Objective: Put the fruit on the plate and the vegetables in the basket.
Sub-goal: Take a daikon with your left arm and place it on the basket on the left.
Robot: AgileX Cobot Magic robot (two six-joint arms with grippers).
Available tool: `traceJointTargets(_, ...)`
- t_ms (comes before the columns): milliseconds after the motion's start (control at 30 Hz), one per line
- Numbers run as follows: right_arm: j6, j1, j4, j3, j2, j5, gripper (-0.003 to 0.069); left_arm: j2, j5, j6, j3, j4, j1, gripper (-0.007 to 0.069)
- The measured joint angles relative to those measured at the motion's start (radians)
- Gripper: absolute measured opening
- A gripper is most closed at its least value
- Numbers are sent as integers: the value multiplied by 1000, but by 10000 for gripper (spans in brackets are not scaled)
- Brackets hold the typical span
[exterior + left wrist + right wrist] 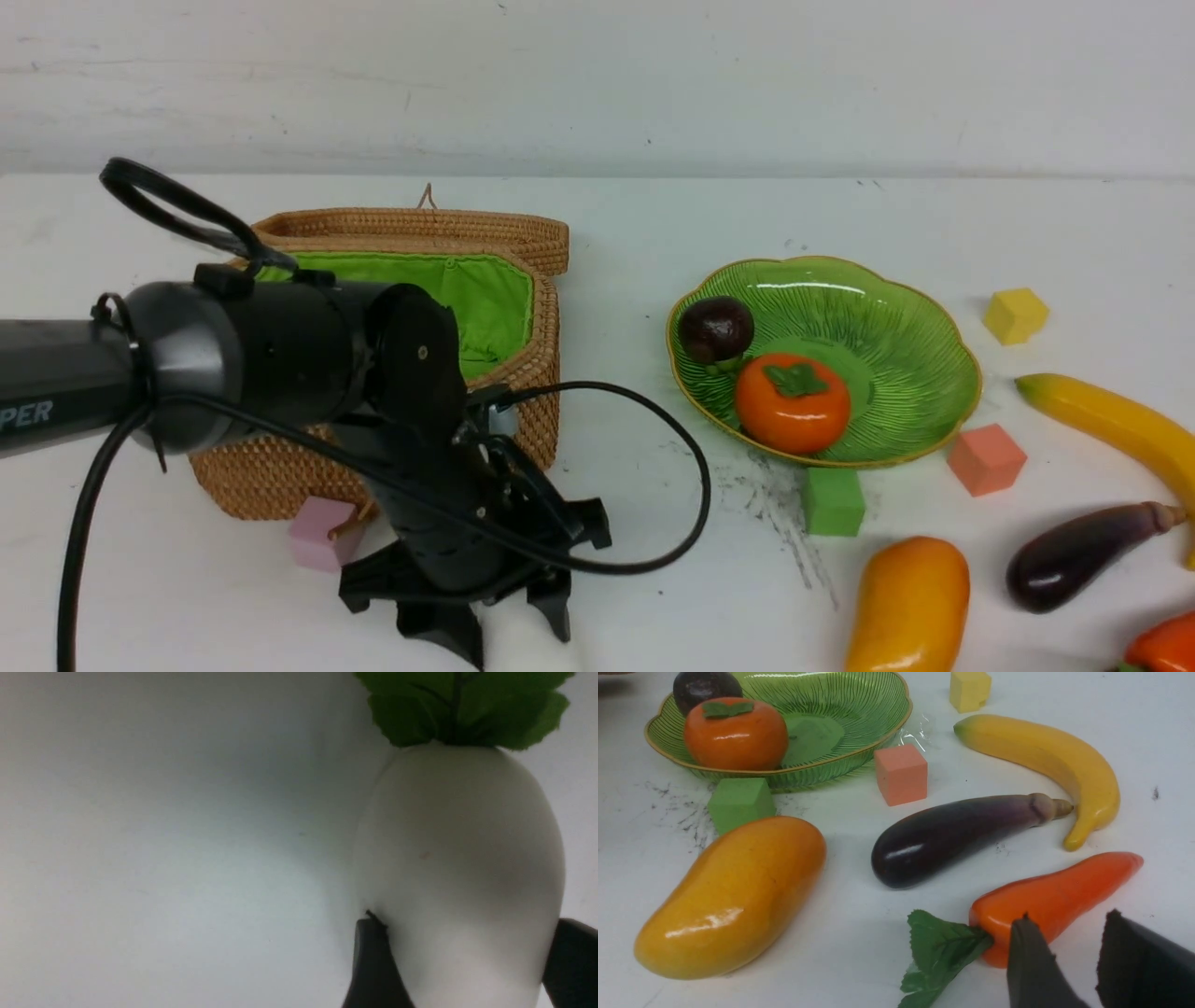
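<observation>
On the white worktop [653, 233], my left tool [467, 926] clamps the radish [458, 835] at five o'clock of the basket [537, 373]; right tool [1069, 917] narrow, empty. I fear the glossy radish could squirt free on lifting.

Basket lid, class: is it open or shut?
Open. The lid is swung back behind the basket, leaving the green lining bare.

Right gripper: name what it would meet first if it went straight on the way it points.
The red-orange carrot, most likely: the right gripper points, jaws open, at its body near the leafy end, close by. Depth is unclear, but nothing else shows in between.
</observation>
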Motion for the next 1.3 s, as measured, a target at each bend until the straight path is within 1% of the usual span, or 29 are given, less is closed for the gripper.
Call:
traceJointTargets(133,0,0,0,0,0,0,243,20,-39,4,1,-40,0,501)
traceJointTargets(200,0,0,0,0,0,0,243,29,-52,5,3,-48,-3,509)
traceJointTargets(467,0,0,0,0,0,0,243,53,-47,22,19,-26,-3,505)
traceJointTargets(633,0,0,0,0,0,0,243,53,-44,39,19,-28,-3,479)
traceJointTargets(900,0,0,0,0,0,0,243,40,-22,69,24,-33,-3,479)
traceJointTargets(1100,0,0,0,0,0,0,243,-145,47,105,19,8,-3,479)
traceJointTargets(1167,0,0,0,0,0,0,243,-212,76,108,-12,44,0,479)
traceJointTargets(1233,0,0,0,0,0,0,243,-291,96,75,-80,98,24,479)
traceJointTargets(1300,0,0,0,0,0,0,243,-334,100,0,-166,125,85,479)
